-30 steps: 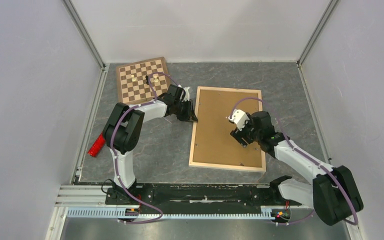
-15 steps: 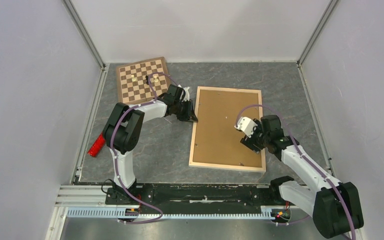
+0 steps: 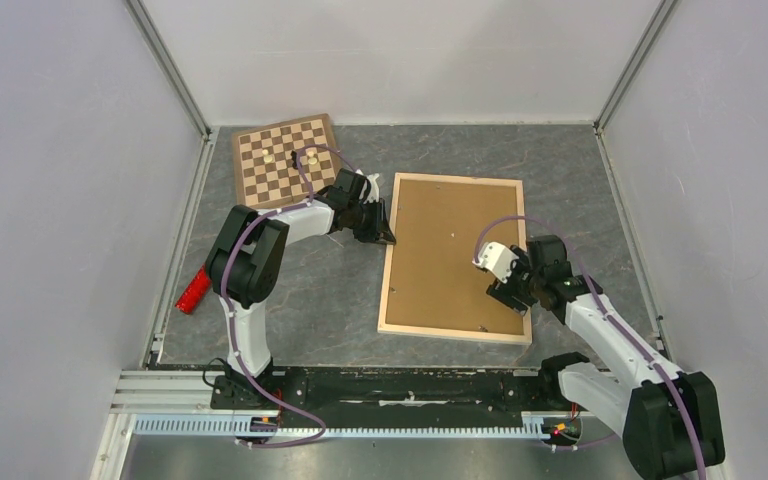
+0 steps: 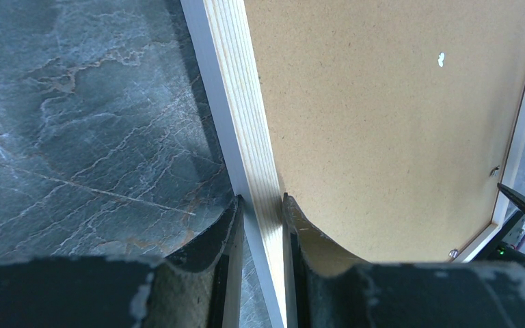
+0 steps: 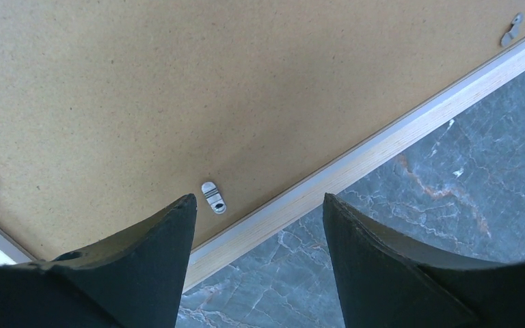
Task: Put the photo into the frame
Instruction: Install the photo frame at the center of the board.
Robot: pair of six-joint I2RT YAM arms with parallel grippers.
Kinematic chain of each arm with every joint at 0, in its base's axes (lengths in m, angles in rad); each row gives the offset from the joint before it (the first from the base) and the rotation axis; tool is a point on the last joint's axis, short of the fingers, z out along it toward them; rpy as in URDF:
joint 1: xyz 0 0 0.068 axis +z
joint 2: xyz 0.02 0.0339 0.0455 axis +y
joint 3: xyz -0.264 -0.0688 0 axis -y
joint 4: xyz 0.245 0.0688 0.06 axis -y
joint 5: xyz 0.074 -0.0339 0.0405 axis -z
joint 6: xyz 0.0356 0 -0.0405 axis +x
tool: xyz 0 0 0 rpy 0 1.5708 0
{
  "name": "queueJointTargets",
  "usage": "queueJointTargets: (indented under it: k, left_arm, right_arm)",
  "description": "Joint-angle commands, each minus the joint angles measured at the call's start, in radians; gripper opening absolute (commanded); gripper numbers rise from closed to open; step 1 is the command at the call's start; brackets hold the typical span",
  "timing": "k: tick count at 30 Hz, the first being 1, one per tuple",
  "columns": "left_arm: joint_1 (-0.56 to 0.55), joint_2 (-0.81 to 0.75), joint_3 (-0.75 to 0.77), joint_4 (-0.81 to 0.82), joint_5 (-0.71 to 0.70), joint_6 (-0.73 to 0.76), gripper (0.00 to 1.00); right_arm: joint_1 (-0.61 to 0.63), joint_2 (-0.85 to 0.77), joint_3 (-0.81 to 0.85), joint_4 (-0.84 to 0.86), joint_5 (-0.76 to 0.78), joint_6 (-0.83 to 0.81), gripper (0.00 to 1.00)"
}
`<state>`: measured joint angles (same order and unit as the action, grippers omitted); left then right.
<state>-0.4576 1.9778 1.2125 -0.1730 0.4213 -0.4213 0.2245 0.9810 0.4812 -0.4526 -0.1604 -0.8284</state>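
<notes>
The frame (image 3: 453, 332) lies face down on the grey table, its thin light wooden bars around a brown backing board (image 3: 450, 250). The photo is hidden. My left gripper (image 3: 387, 238) is shut on the frame's left bar (image 4: 236, 102), one finger on the table side and one on the board side (image 4: 260, 201). My right gripper (image 3: 512, 293) hovers open over the frame's right bar near its front corner. In the right wrist view its fingertips (image 5: 259, 198) straddle that bar (image 5: 396, 147), beside a small metal turn clip (image 5: 213, 197).
A checkered chessboard (image 3: 285, 160) with a few pieces lies at the back left, close behind the left arm. A red object (image 3: 193, 290) lies at the table's left edge. Grey walls close in the table on three sides.
My right gripper has moved from over the middle of the backing board to the frame's right bar, nearer the front. The left gripper and the frame have stayed put.
</notes>
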Motion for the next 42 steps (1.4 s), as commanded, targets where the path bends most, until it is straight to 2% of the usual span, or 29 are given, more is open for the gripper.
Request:
queueJointTargets:
  k: [1, 19, 42]
  left_arm:
    - [0.009, 0.024, -0.038, -0.14, -0.027, 0.023, 0.02]
    - [0.008, 0.026, -0.036, -0.143, -0.024, 0.023, 0.03]
    - [0.009, 0.028, -0.033, -0.146, -0.027, 0.021, 0.02]
  right_arm:
    - [-0.011, -0.007, -0.016, 0.007, -0.006, -0.023, 0.71]
    - [-0.022, 0.047, -0.042, 0.114, 0.036, -0.004, 0.7]
    - [-0.039, 0.048, -0.041, 0.116, 0.122, -0.008, 0.7]
